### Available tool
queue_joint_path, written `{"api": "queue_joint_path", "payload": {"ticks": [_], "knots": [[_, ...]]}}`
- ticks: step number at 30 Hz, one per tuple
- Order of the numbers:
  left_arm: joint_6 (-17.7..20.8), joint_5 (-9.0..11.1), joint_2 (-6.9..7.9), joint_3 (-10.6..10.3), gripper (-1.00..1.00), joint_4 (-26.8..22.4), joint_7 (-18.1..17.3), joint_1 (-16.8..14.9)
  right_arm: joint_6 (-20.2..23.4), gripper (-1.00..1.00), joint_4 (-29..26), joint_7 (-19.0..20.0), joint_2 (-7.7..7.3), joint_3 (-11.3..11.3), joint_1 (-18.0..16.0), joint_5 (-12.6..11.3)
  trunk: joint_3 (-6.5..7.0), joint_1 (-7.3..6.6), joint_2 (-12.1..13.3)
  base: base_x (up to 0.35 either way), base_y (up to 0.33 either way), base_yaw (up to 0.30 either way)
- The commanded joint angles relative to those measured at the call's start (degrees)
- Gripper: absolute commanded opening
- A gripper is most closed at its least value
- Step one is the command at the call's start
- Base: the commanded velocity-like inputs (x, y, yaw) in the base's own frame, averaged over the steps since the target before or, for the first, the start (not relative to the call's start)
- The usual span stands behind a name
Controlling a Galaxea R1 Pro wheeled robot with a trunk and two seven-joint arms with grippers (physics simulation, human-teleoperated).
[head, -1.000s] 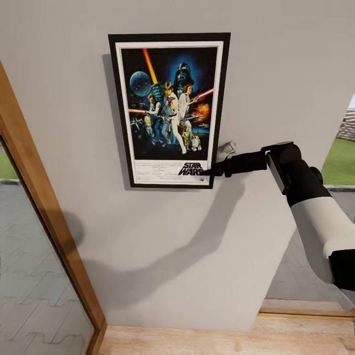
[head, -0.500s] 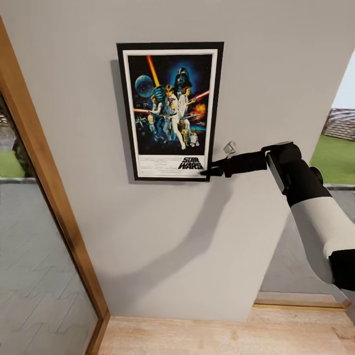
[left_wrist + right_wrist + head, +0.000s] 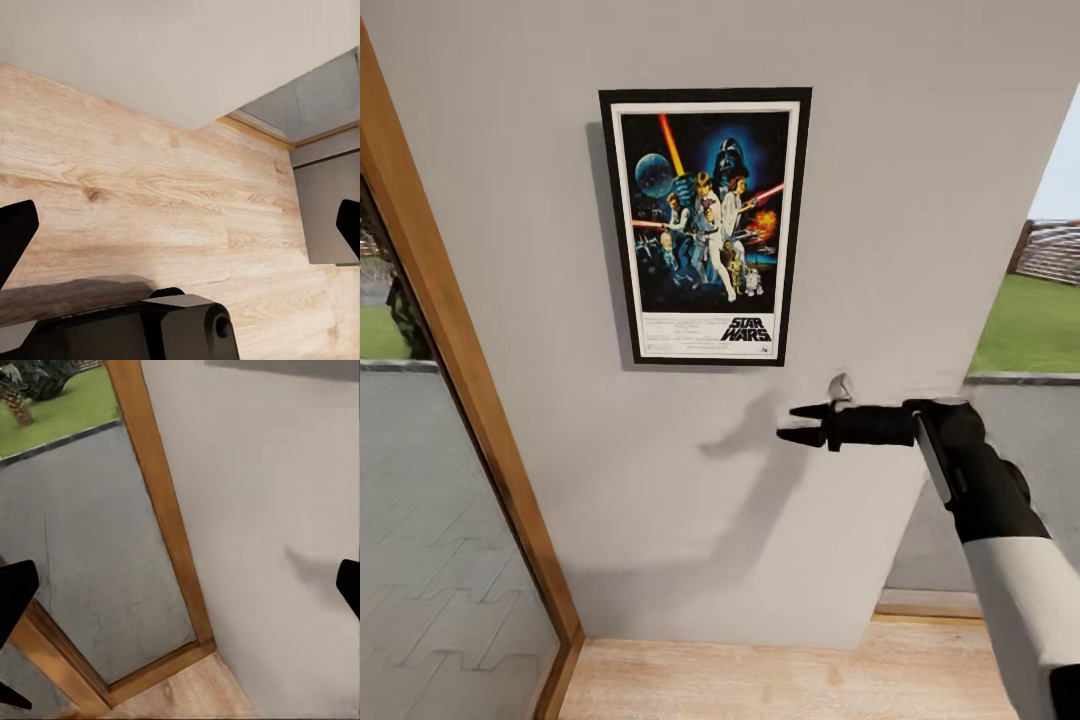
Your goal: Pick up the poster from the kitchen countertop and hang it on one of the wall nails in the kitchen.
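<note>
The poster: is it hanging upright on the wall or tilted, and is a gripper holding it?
Upright, unheld. The poster sits flat against the wall, edges roughly plumb; the right gripper is open below it, apart.

Poster [image 3: 705, 226] – black frame, white border, dark blue artwork; wall [image 3: 920, 150] grey.

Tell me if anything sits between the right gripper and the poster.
Nothing visible does. The poster hangs flat on the wall, and the right gripper, fingers open, is below its lower right corner, apart from it, with bare wall between them.
</note>
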Motion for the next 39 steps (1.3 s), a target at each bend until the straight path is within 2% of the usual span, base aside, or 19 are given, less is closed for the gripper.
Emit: {"api": "queue_joint_path", "payload": {"ticks": [1, 4, 6, 11, 12, 14, 15, 17, 18, 19, 23, 24, 27, 28, 29, 31, 35, 36, 39], "knots": [[-0.28, -0.4, 0.01, 0.45, 1.0, 0.06, -0.15, -0.06, 0.14, 1.0, -1.18, 0.19, -0.02, -0.24, 2.25, 0.03, -0.13, 0.04, -0.14, 0.0, 0.0, 0.0], [-0.28, -0.4, 0.01, 0.45, 1.0, 0.06, 0.0, -0.06, -4.84, 1.0, -4.13, 0.22, -0.01, -0.96, 12.67, -0.02, -0.13, 0.04, -0.14, 0.0, 0.0, 0.0], [-0.28, -0.4, 0.01, 0.45, 1.0, 0.06, 0.51, -0.06, -7.9, 1.0, -4.52, 0.22, 0.02, -1.19, 16.69, -0.17, -0.13, 0.04, -0.14, 0.0, 0.0, 0.0], [-0.28, -0.4, -0.02, 0.45, 1.0, 0.06, 4.16, -0.06, -18.74, 1.0, -3.12, 0.06, 0.14, -2.16, 30.68, -2.79, -0.13, 0.04, -0.14, 0.0, 0.0, 0.0], [-0.28, -0.4, -0.05, 0.45, 1.0, 0.06, 5.27, -0.06, -24.03, 1.0, 0.2, -0.04, 0.18, -2.3, 35.45, -3.93, -0.13, 0.04, -0.14, 0.0, 0.0, 0.0], [-0.28, -0.4, -0.06, 0.45, 1.0, 0.06, 5.85, -0.06, -29.48, 1.0, 5.37, -0.09, 0.17, -2.66, 38.9, -4.55, -0.13, 0.04, -0.14, 0.0, 0.0, 0.0], [-0.28, -0.4, -0.07, 0.45, 1.0, 0.06, 5.98, -0.06, -31.15, 1.0, 7.46, -0.12, 0.15, -2.92, 39.69, -4.68, -0.13, 0.04, -0.14, 0.0, 0.0, 0.0], [-0.28, -0.4, -0.07, 0.45, 1.0, 0.06, 6.28, -0.06, -37.35, 1.0, 18.56, -0.3, 0.09, -4.48, 41.56, -4.94, -0.13, 0.04, -0.14, 0.0, 0.0, 0.0], [-0.28, -0.4, -0.09, 0.45, 1.0, 0.06, 6.36, -0.06, -40.49, 1.0, 24.91, -0.58, 0.01, -5.37, 42.03, -4.97, -0.13, 0.04, -0.14, 0.0, 0.0, 0.0], [-0.28, -0.4, -0.08, 0.45, 1.0, 0.06, 6.56, -0.06, -46.16, 1.0, 35.86, -1.85, -0.71, -6.77, 42.52, -5.01, -0.13, 0.04, -0.14, 0.0, 0.0, 0.0], [-0.28, -0.36, -0.1, 0.45, 1.0, 0.06, 9.0, -0.06, -50.19, 1.0, 46.26, -6.83, -1.82, -7.4, 42.74, -4.99, -0.13, 0.04, -0.14, 0.0, 0.0, 0.0], [-0.29, -0.35, -0.11, 0.45, 1.0, 0.06, 9.92, -0.06, -50.6, 1.0, 48.14, -8.53, -1.91, -7.45, 42.77, -4.98, -0.13, 0.04, -0.14, 0.0, 0.0, 0.0], [-0.34, -0.38, -0.3, 0.24, 1.0, 0.06, 15.99, -0.06, -51.71, 1.0, 55.64, -21.17, -2.02, -7.34, 42.83, -4.9, -0.13, 0.04, -0.14, 0.0, 0.0, 0.0], [-0.35, -0.39, -0.51, 0.11, 1.0, 0.06, 19.04, -0.06, -51.91, 1.0, 57.61, -27.41, -1.84, -7.27, 42.84, -4.85, -0.13, 0.04, -0.14, 0.0, 0.0, 0.0], [-0.37, -0.39, -0.63, 0.05, 1.0, 0.04, 20.61, -0.06, -51.96, 1.0, 58.41, -30.56, -1.67, -7.24, 42.84, -4.82, -0.13, 0.04, -0.14, 0.0, 0.0, 0.0], [-0.91, -0.38, -1.51, -0.16, 1.0, -0.04, 27.87, -0.06, -52.06, 1.0, 61.02, -42.95, -0.23, -7.15, 42.85, -4.75, -0.13, 0.04, -0.14, 0.0, 0.0, 0.0], [-1.92, -0.38, -2.84, -0.34, 1.0, -0.18, 37.73, -0.06, -52.04, 1.0, 63.33, -54.33, 1.6, -7.07, 42.8, -4.7, -0.13, 0.04, -0.14, 0.0, 0.0, 0.0], [-2.19, -0.39, -3.92, -0.34, 1.0, -0.73, 42.98, -0.06, -51.99, 1.0, 64.24, -58.28, 2.44, -7.05, 42.78, -4.69, -0.13, 0.04, -0.14, 0.0, 0.0, 0.0], [-2.4, -0.4, -5.02, -0.39, 1.0, -1.3, 47.56, -0.06, -51.94, 1.0, 65.15, -60.97, 3.13, -7.04, 42.77, -4.68, -0.13, 0.04, -0.14, 0.0, 0.0, 0.0]]}}
